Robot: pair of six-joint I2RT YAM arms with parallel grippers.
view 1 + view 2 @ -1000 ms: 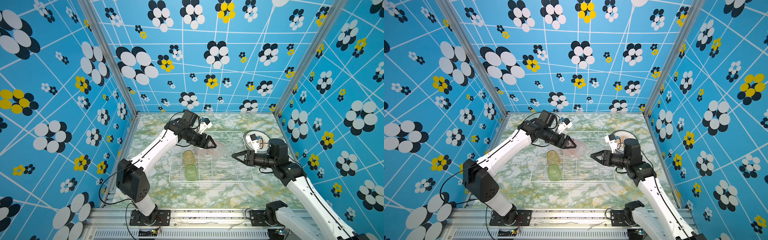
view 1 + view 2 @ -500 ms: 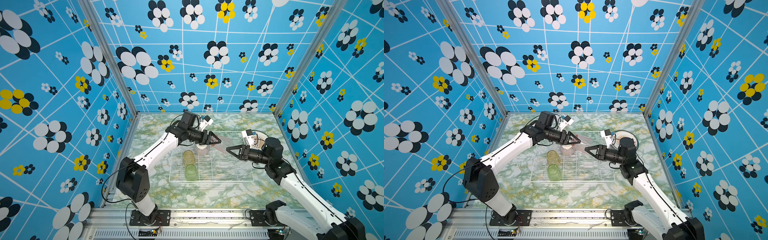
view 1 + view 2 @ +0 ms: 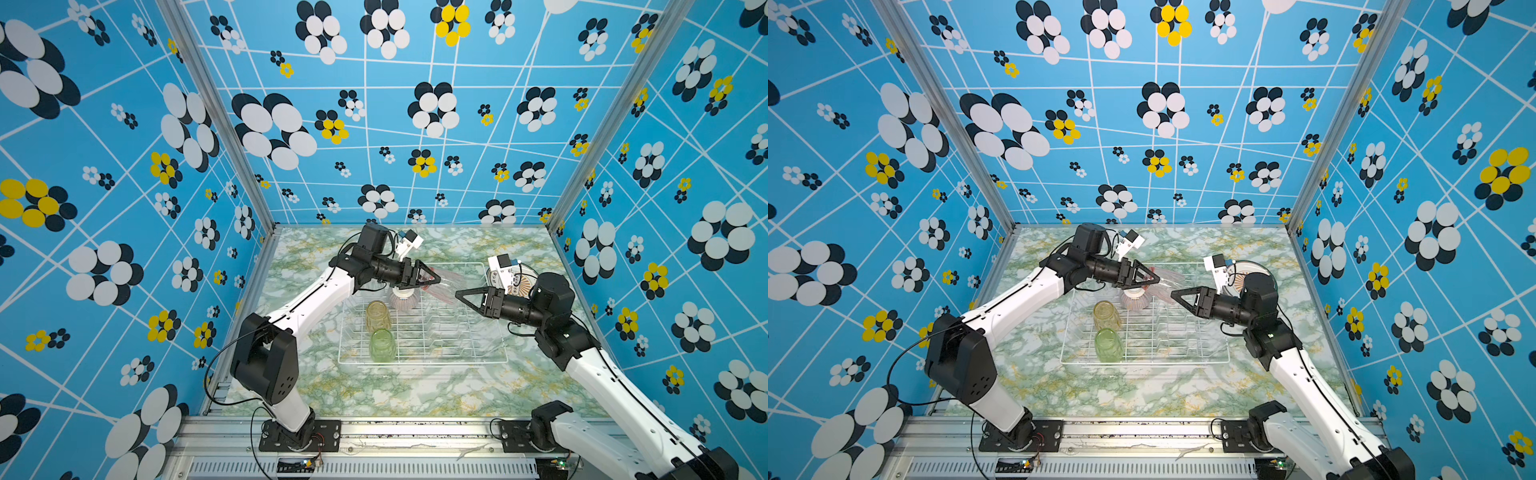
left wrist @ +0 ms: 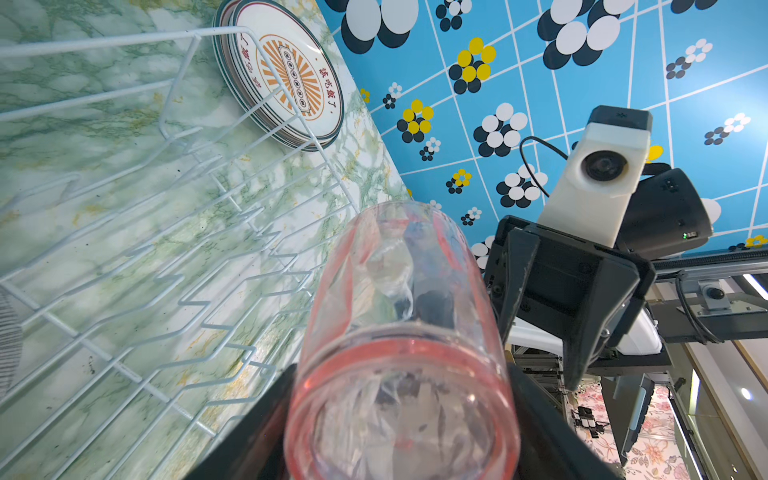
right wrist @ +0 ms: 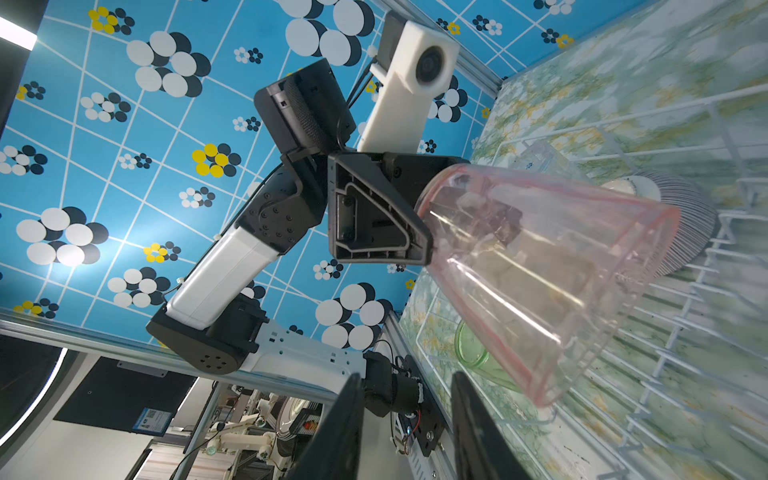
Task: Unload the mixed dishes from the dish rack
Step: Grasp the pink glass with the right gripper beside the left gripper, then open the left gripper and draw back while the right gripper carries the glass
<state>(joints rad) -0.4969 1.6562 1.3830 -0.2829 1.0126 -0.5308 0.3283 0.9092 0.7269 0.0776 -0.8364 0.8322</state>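
The white wire dish rack (image 3: pixel 419 362) (image 3: pixel 1142 361) sits mid-table. My left gripper (image 3: pixel 432 279) (image 3: pixel 1152 279) (image 4: pixel 401 415) is shut on the base of a pink tumbler (image 3: pixel 446 282) (image 3: pixel 1167 280) (image 4: pixel 399 332) (image 5: pixel 540 270), held on its side above the rack's far part. Facing the tumbler's rim, my right gripper (image 3: pixel 461 296) (image 3: pixel 1175 296) (image 5: pixel 405 376) is open and empty, a short gap away. In the rack's left part are an amber tumbler (image 3: pixel 377 316), a green tumbler (image 3: pixel 382 345) (image 5: pixel 473 349) and an upturned ribbed bowl (image 3: pixel 402 300) (image 5: pixel 681 216).
A stack of printed plates (image 3: pixel 521 282) (image 4: pixel 291 75) lies on the marble table just past the rack's far right corner, partly hidden by my right wrist in both top views. Blue flowered walls close in three sides.
My left gripper has lifted the pink tumbler up and to the right over the rack. My right gripper has risen a little and is just short of the tumbler's rim.
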